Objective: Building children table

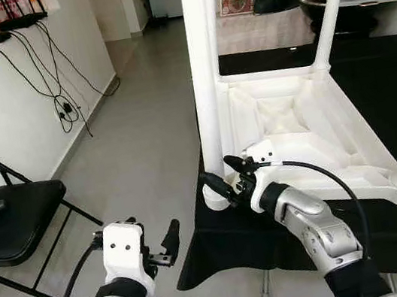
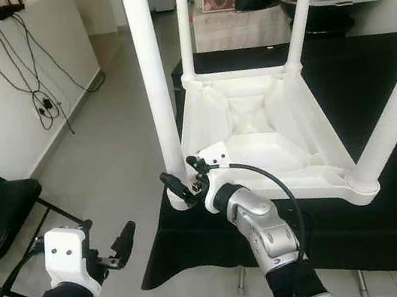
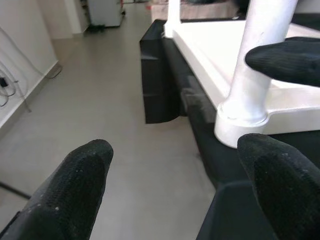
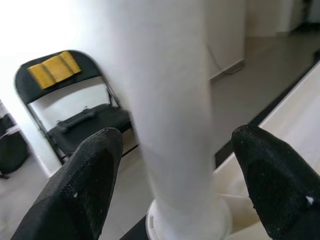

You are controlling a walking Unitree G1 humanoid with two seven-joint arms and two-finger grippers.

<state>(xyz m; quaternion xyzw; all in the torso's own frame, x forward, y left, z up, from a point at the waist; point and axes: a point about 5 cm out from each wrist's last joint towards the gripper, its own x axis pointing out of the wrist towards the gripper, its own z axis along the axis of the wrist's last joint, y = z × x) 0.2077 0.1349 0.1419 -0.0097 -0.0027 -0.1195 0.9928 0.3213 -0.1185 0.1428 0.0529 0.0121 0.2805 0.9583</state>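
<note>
Left eye view: upturned white children table [image 1: 295,132] lying top-down on the black-covered bench [image 1: 386,86], four legs pointing up. Near-left leg [image 1: 203,79] standing in its corner socket at the bench's edge. Right gripper [image 1: 223,179] at the base of that leg, fingers spread on either side of it, not yet clamped. Left gripper [image 1: 170,243] high over the grey floor [image 1: 145,150], beside the bench's edge, fingers parted, holding nothing. Black folding chair [image 1: 12,221] well apart by the wall.

Right eye view: same leg [image 2: 153,80] upright, looking seated in the socket, though depth of seating cannot be told. Right gripper [image 2: 181,180] just above the socket collar.

Left wrist view: socket collar [image 3: 241,122] and lower leg seen between the left gripper's fingertips [image 3: 75,185], but some way off; one finger of the right gripper [image 3: 287,60] across the leg.

Right wrist view: leg [image 4: 170,100] centred between the wide-open fingers [image 4: 87,175], collar below.

Step in hand, as judged: gripping the leg to press or twist it home.

Doing it well: close squarely on the round shaft, low near the collar, to keep leverage small; push straight down along the leg's axis, no sideways pull, since the table sits at the bench's edge and could slide; smooth plastic likely slippery, so firm squeeze first; left gripper best brought to steady the table's rim.
</note>
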